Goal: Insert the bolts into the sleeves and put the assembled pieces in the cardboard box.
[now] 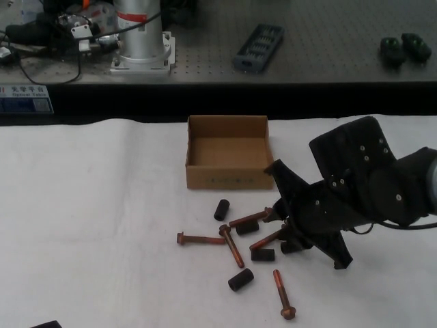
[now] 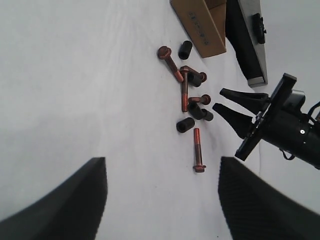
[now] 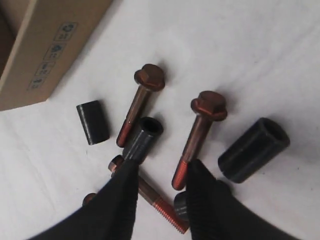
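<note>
Your left claw (image 2: 161, 167) hung wide open, nearest you, at about 8 o'clock from the bolts (image 1: 232, 247). Your right claw (image 1: 290, 232), fingers (image 3: 122, 200) narrowly parted, sat low over bolts and sleeves (image 1: 240, 279) scattered on the desk (image 1: 82, 205), at their 3 o'clock. Farthest, at 12 o'clock, stood the cardboard box (image 1: 227, 179).
</note>
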`<state>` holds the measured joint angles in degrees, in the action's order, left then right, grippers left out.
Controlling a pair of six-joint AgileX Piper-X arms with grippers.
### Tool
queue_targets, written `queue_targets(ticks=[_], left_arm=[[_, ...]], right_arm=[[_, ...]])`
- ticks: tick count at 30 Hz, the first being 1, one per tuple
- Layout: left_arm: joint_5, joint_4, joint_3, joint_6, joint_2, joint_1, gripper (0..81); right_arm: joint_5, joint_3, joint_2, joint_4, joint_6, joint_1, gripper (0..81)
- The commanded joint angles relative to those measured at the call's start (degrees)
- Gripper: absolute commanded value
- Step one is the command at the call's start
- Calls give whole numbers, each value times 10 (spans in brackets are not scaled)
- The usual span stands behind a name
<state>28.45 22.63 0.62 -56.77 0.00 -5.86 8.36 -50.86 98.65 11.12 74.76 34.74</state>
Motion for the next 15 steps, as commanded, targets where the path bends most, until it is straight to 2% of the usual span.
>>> queue_targets(ticks=[1,8,15], left_arm=[[7,-4,-6,-3,0,1,473],[10,-4,-6,-3,0,1,473],[10,-4,-6,-3,0,1,473]], right_arm=[[13,-10,0,24,3,1,258],[32,-10,0,101,7,3,258],[-5,-10,0,111,11,1,258]])
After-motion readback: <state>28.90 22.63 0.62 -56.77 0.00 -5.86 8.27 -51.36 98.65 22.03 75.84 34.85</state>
